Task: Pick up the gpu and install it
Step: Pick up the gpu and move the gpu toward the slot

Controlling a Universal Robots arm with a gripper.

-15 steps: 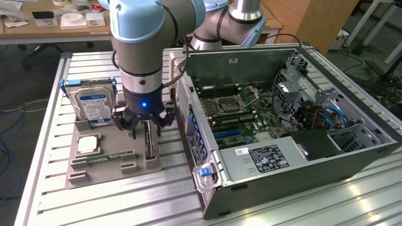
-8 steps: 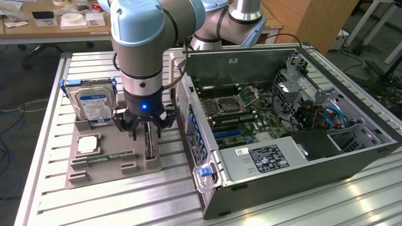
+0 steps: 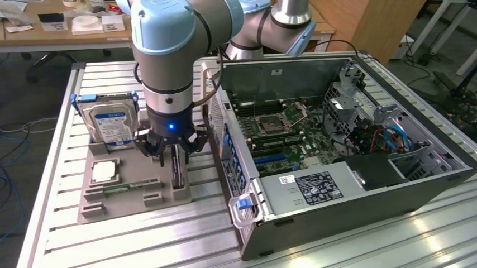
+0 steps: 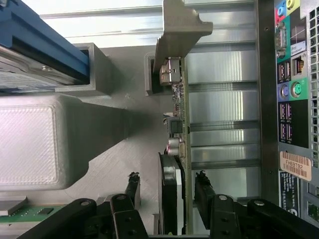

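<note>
Straddling the upright gpu (image 4: pixel 172 199) with the gripper (image 3: pixel 173 159), lower left of the exterior view; jaws open, fingers (image 4: pixel 133 189) clear of it.

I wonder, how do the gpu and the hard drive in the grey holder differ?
The gpu is a thin green board with a black cooler; the hard drive is a thicker silver block with blue rails. The gpu stands between the open jaws; the hard drive stands apart from them. Both stand on edge in the grey holder.
</note>
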